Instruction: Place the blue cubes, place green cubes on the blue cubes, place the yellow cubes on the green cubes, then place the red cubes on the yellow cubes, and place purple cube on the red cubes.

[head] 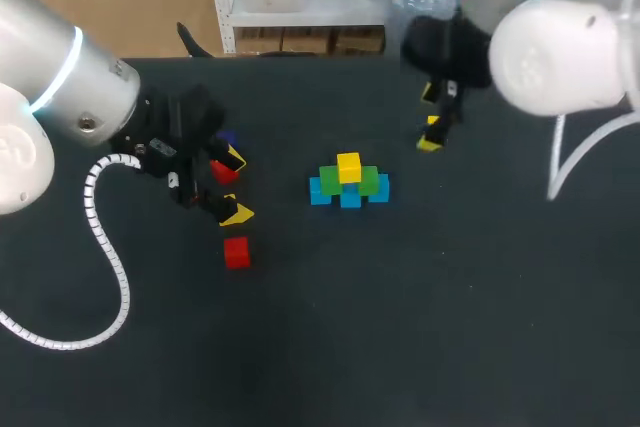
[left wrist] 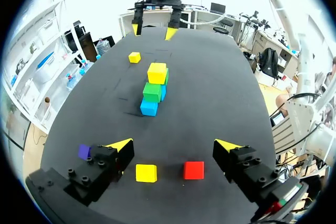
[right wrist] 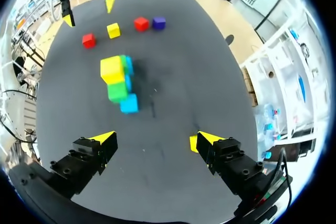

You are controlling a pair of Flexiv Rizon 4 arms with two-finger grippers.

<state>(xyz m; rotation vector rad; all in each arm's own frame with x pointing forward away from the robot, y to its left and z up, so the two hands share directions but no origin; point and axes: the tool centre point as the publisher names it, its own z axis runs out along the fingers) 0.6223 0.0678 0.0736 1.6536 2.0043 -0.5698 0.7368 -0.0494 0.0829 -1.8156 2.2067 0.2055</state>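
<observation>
A pyramid stands mid-table: blue cubes (head: 350, 198) at the bottom, green cubes (head: 330, 183) on them, one yellow cube (head: 348, 167) on top. My left gripper (head: 236, 187) hovers open over a row of loose cubes. In the left wrist view a yellow cube (left wrist: 146, 172) and a red cube (left wrist: 193, 170) lie between its fingers (left wrist: 121, 146), and a purple cube (left wrist: 84, 151) lies just outside one finger. A second red cube (right wrist: 140, 23) shows next to the purple cube (right wrist: 158, 22). My right gripper (head: 432, 119) hangs open beyond the pyramid, beside another yellow cube (left wrist: 134, 57).
The dark table (head: 420, 327) has wide bare room in front of the pyramid and to its right. A white cable (head: 108, 247) from my left arm loops over the table's left side.
</observation>
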